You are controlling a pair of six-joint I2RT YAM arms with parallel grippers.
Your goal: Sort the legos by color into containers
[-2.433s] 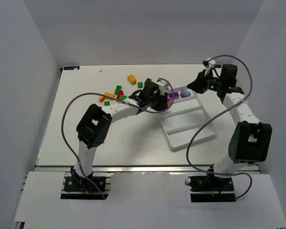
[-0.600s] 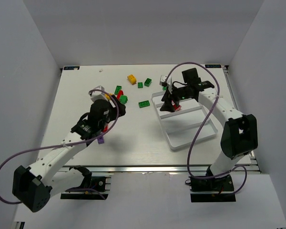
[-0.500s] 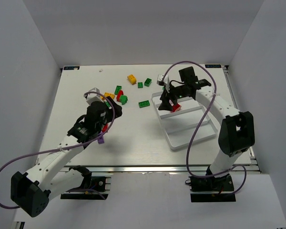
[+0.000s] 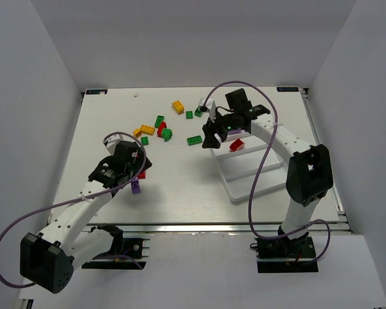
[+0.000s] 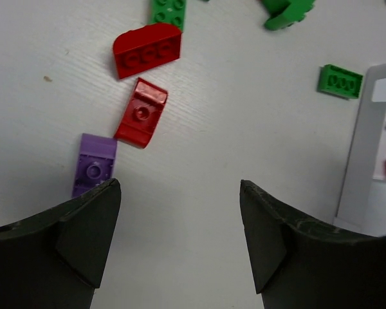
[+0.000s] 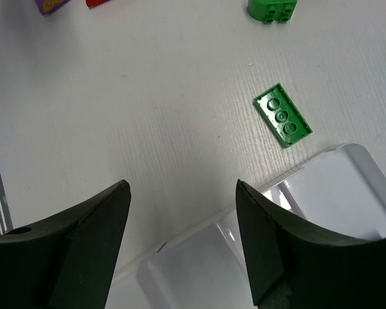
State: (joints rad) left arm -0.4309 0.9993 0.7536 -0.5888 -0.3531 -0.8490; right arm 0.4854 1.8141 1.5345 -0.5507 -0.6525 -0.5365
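The left arm reached out low over the tabletop (image 4: pixel 180 193) well left of the white tray (image 4: pixel 260 191), its forearm slanting toward the tray. The left gripper (image 5: pixel 178 193) pointed down, jaws spread with nothing between them. The right arm folded back across the tray, and the right gripper (image 6: pixel 181 190) hung over the tray's far left corner, also apart and empty.

Open tabletop lay between the left gripper and the tray's left wall.

One red brick (image 4: pixel 237 145) lay inside the tray toward its far end; which compartment could not be told. A flat green plate (image 6: pixel 283 114) with three studs showing lay just off that far left corner. Well left of the tray sat a purple brick (image 5: pixel 94 164) and two red pieces (image 5: pixel 141 112). Yellow-orange bricks (image 4: pixel 177 106) and green ones lay scattered beyond.
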